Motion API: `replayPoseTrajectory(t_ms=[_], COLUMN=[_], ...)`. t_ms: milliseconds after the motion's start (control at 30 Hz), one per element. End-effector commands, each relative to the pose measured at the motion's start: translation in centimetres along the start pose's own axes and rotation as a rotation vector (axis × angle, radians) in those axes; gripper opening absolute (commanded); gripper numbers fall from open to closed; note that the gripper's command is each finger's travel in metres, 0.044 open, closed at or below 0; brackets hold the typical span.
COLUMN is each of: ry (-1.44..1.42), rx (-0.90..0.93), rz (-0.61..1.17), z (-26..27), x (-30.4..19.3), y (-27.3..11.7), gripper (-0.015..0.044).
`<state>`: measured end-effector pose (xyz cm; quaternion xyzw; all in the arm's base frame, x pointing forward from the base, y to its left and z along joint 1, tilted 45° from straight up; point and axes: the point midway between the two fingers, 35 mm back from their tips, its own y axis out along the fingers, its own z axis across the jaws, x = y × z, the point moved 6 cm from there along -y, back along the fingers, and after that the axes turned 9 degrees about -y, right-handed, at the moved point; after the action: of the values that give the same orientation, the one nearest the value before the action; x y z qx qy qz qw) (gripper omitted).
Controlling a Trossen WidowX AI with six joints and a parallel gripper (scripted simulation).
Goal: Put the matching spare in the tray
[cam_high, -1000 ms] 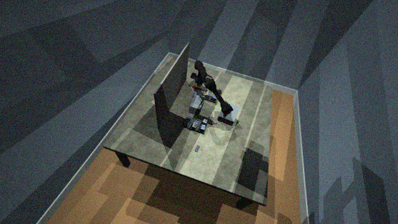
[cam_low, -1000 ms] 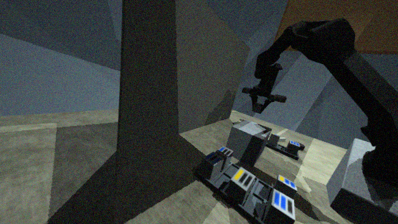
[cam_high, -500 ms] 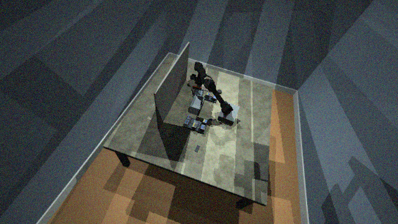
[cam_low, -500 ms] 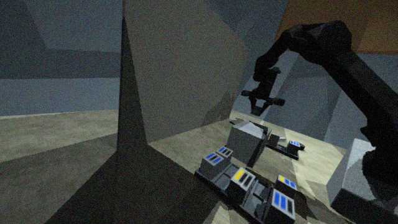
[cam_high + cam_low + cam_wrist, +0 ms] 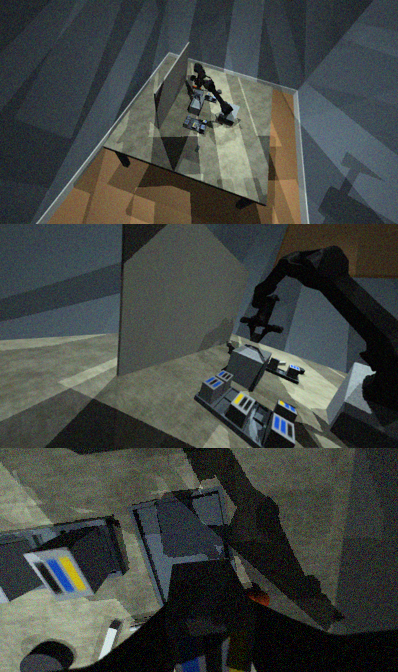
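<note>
My gripper point(image 5: 196, 83) point(image 5: 256, 336) point(image 5: 210, 615) is shut on a dark block point(image 5: 202, 580), whose label shows blue and yellow stripes at the bottom of the wrist view. Block and fingers are in the air, above and behind the box-shaped grey tray point(image 5: 194, 109) point(image 5: 244, 368). In the wrist view the block's far end overlaps the tray's near side, and a shadow lies on the tray floor point(image 5: 155, 548). A rack point(image 5: 202, 402) holds several striped spares, one a yellow and black block point(image 5: 240, 407). I cannot make out the mounted unit or its code.
A smaller rack point(image 5: 283, 376) point(image 5: 116, 543) beside the tray holds a black, blue and yellow labelled block point(image 5: 82, 563). A dark cylinder point(image 5: 219, 91) point(image 5: 47, 657) and a white bar point(image 5: 109, 639) lie near it. A tall panel point(image 5: 172, 88) point(image 5: 177, 302) stands beyond the tray.
</note>
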<state>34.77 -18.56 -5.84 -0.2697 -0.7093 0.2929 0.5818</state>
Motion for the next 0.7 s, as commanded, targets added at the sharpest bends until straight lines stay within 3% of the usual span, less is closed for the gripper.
replayPoseTrajectory(t_ms=[0,667], ry=[0.006,0.006], rx=[0.001,0.000], rz=[-0.008,-0.009], z=[0.1,0.2], x=[0.1,0.2], y=[0.7,2.6], gripper=[0.0000,0.0000])
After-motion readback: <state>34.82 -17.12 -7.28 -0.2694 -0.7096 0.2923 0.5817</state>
